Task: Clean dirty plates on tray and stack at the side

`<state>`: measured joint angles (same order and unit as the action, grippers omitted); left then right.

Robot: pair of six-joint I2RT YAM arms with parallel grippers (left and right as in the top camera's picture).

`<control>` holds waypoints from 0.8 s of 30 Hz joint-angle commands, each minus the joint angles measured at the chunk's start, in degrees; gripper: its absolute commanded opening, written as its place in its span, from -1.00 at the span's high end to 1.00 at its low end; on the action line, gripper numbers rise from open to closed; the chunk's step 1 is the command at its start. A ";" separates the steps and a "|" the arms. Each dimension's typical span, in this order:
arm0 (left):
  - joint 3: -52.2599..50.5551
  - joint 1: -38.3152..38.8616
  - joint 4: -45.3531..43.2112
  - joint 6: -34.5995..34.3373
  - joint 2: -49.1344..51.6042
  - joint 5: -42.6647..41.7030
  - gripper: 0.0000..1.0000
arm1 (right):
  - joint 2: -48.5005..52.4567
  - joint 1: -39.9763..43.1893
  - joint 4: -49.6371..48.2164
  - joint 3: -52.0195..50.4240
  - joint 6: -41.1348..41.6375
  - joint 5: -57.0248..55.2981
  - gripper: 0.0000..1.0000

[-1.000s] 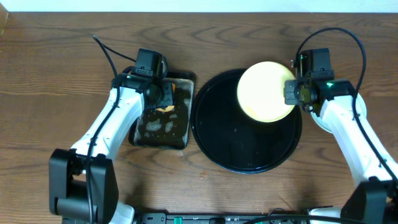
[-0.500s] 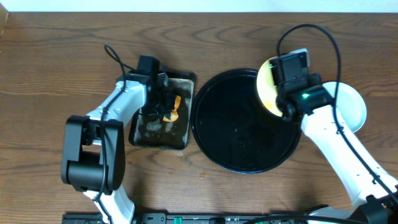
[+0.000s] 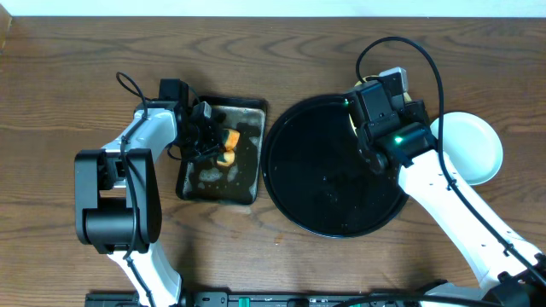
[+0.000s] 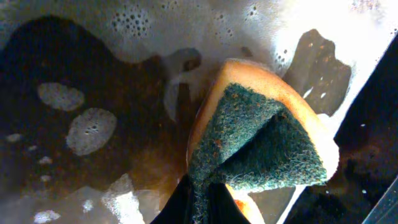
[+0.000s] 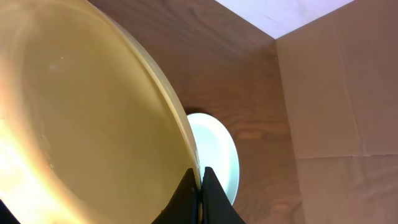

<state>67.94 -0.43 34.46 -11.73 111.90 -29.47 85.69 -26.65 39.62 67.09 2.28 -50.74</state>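
My right gripper (image 5: 200,182) is shut on the rim of a pale yellow plate (image 5: 81,112). The plate stands tilted on edge, and its face shows no sauce. In the overhead view the right wrist hides almost all of it, above the upper right of the round black tray (image 3: 324,205), which holds no plates. A pale mint plate (image 3: 467,147) lies flat on the table right of the tray, also seen as the mint plate (image 5: 219,155) behind the yellow rim. My left gripper (image 4: 200,200) is shut on an orange sponge (image 4: 261,137) with a green scouring face, over the pan.
A rectangular dark pan (image 3: 194,181) with brown water and white suds (image 4: 90,127) sits left of the tray. Wooden tabletop (image 3: 77,102) surrounds both. A pale wall and a brown cardboard panel (image 5: 348,93) rise beyond the table's far edge.
The right arm has swung the yellow plate from flat to on edge and raised it, uncovering the mint plate. The left arm has turned and shifted the sponge within the pan.
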 commanded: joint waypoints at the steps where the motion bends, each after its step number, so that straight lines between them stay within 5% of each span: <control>1: -0.50 0.44 0.66 1.92 -2.75 2.86 0.85 | -1.05 -0.22 0.00 0.09 -0.20 0.87 0.98; 5: -0.50 2.60 0.59 3.82 -9.53 5.70 0.85 | -1.05 0.11 -0.11 0.09 0.68 2.80 0.98; 11: -0.50 8.68 0.15 3.78 -14.19 22.88 0.85 | -1.05 0.11 -1.25 0.09 0.68 2.84 0.98; 24: -0.79 12.63 0.15 3.76 -1.55 23.78 0.85 | -1.05 0.11 -0.90 0.09 0.87 3.76 0.98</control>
<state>67.51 12.12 34.44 -8.91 107.55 -7.16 85.69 -26.63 38.72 67.09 2.33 -46.92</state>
